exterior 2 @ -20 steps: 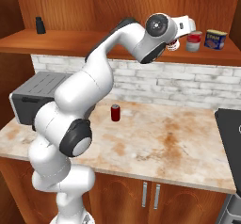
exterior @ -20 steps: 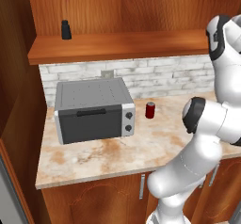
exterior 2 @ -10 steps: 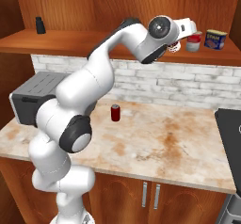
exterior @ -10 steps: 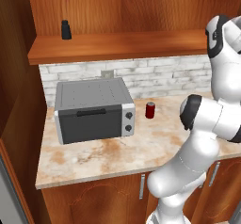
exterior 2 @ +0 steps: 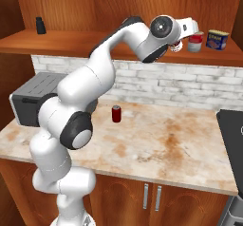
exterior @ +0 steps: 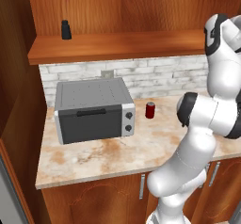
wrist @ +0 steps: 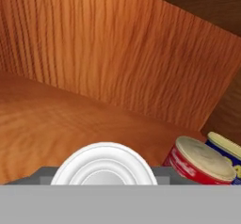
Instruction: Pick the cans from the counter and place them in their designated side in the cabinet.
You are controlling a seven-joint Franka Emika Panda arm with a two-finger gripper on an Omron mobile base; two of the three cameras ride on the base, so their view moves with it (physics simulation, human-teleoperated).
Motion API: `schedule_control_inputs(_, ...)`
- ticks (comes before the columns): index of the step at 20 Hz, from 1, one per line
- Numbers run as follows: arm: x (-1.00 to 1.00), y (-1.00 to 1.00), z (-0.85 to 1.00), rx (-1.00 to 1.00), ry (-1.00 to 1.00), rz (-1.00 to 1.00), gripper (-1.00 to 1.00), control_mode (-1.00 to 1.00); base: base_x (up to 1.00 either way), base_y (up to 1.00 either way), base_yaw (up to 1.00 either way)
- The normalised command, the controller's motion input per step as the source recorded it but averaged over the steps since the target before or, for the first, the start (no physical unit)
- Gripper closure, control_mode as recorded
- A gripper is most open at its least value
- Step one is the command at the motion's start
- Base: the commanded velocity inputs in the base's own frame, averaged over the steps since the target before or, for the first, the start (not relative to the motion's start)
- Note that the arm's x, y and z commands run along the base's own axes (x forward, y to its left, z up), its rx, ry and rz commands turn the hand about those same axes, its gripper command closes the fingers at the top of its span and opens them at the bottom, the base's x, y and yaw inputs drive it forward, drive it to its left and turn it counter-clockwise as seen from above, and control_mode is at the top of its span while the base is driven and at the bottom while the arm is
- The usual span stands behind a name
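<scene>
While gripper [exterior 2: 179, 46] clamps labelled can [wrist: 103, 165] over shelf [exterior 2: 95, 42], left base view reveals dark red can [exterior: 150, 110].

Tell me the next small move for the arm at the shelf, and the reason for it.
Probably lower the held can onto the shelf board and only then open. The gripper is shut on the can, up at the shelf's right end beside the red-and-white can and the blue-labelled can; whether it rests on the wood yet is unclear.

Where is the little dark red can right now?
In both base views, the dark red can stands alone on the counter, just right of the toaster oven.
</scene>
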Motion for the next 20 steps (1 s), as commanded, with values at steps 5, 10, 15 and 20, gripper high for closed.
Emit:
schedule_control_inputs(5, 0.12, -0.03, -0.07, 0.00, 0.00, 0.00, 1.00, -1.00, 0.00, 0.00, 0.00)
schedule_control_inputs(10, 0.15, -0.05, -0.10, 0.00, 0.00, 0.00, 1.00, -1.00, 0.00, 0.00, 0.00)
schedule_control_inputs(15, 0.15, -0.07, -0.13, 0.00, 0.00, 0.00, 1.00, -1.00, 0.00, 0.00, 0.00)
schedule_control_inputs(20, 0.13, -0.07, -0.14, 0.00, 0.00, 0.00, 1.00, -1.00, 0.00, 0.00, 0.00)
